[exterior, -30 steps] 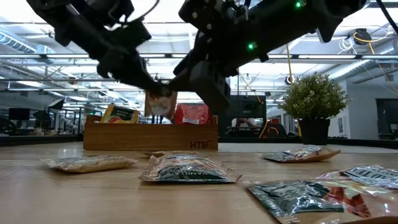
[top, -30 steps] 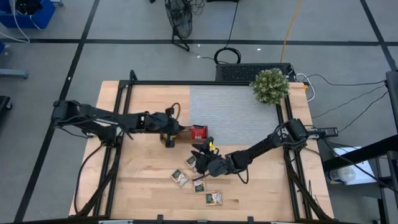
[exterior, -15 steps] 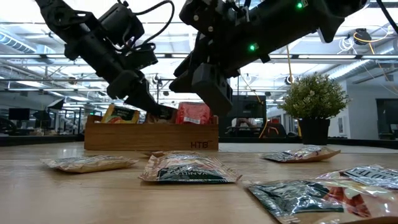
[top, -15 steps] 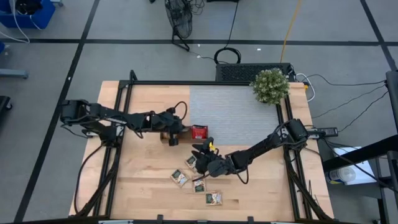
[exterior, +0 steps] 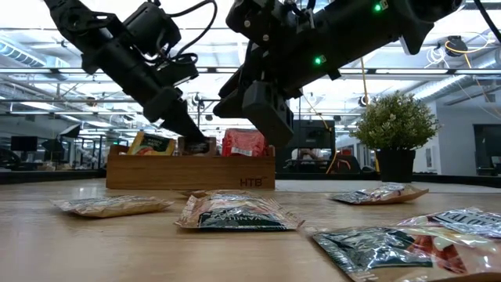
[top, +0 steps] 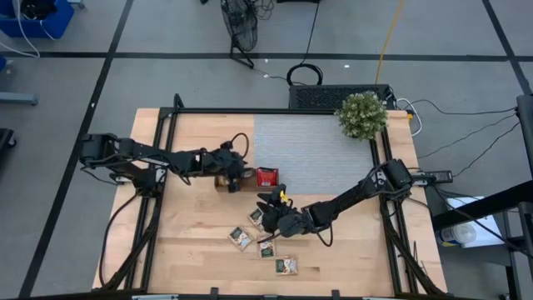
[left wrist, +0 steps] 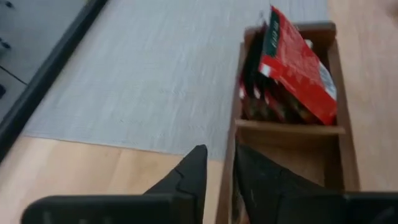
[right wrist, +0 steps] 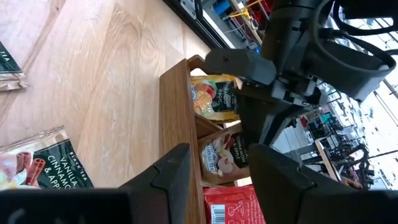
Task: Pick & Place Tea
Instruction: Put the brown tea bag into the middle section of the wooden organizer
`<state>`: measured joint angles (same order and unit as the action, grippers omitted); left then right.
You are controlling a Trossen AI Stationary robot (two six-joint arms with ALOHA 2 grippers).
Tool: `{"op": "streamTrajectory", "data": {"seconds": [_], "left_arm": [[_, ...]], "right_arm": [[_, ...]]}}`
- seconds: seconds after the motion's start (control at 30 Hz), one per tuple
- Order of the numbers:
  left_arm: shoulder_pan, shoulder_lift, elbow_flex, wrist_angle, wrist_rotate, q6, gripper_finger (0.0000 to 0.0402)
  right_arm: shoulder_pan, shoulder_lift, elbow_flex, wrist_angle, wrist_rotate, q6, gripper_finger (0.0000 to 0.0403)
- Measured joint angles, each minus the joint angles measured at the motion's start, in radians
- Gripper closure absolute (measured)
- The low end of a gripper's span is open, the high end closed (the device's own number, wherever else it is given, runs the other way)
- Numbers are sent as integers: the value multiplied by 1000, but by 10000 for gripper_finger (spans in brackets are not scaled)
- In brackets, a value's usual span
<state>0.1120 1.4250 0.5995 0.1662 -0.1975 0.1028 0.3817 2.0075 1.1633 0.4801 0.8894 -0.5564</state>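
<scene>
The left claw [top: 234,181] is seen narrowly parted over the long brown wooden tray's [exterior: 188,174] middle compartment, a pale sachet [right wrist: 219,155] standing directly beneath it; the right claw [top: 268,207], parted and empty, hangs nearer the green-and-white sachets [top: 241,237] on the worktop [top: 191,242].

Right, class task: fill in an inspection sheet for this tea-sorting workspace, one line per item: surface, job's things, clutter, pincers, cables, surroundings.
Surface: wooden table with a grey mat.
Job's things: wooden tray holding orange, pale and red tea sachets; loose sachets on the wood.
Clutter: potted plant at the table's far right corner.
Pincers: left pincer at the tray's middle compartment, parted slightly; right pincer open, hovering near the loose sachets.
Cables: black loops on the floor.
Surroundings: grey floor, room behind.
</scene>
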Motion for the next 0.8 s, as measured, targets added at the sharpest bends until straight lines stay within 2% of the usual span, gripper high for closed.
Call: {"op": "streamTrajectory", "data": {"seconds": [0.17, 0.37, 0.53, 0.63, 0.7, 0.8], "left_arm": [[0, -5, 0, 58, -17, 1, 299], [0, -117, 11, 67, -40, 20, 299], [-4, -293, 16, 64, -41, 10, 300], [-15, -418, 16, -2, -39, -92, 300], [-26, -512, 16, -80, -16, -163, 300], [-48, -656, 16, -238, 51, -250, 300]], "right_arm": [[0, 0, 0, -8, 0, 11, 254], [0, 1, 0, -15, 0, 14, 256], [15, -3, 0, -22, 22, 14, 253], [36, -23, -1, -47, 93, -1, 253], [54, -55, -7, -79, 142, 6, 256], [92, -132, -54, -107, 157, 75, 258]]}}
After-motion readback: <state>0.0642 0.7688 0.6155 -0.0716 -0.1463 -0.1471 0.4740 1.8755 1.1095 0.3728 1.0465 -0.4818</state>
